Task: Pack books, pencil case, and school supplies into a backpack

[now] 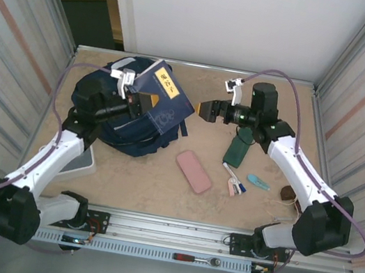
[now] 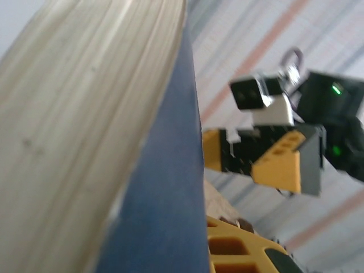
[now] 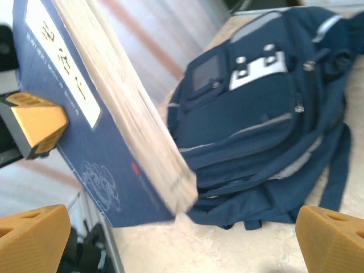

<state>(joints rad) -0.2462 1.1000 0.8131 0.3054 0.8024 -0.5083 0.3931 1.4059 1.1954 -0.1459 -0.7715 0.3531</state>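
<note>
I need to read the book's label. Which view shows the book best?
Right wrist: the book shows its cover, label and page edge. Top external has it small; left wrist gives a blurred, edge-on sliver.

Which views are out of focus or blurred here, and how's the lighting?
Top external: sharp, evenly lit, only soft shadows; book and backpack crisp. Left wrist: the book's page edge, right against the lens, is badly defocused; the right gripper beyond it is soft too. Right wrist: book smeared along its pages, backpack fairly clear, no glare.
</note>
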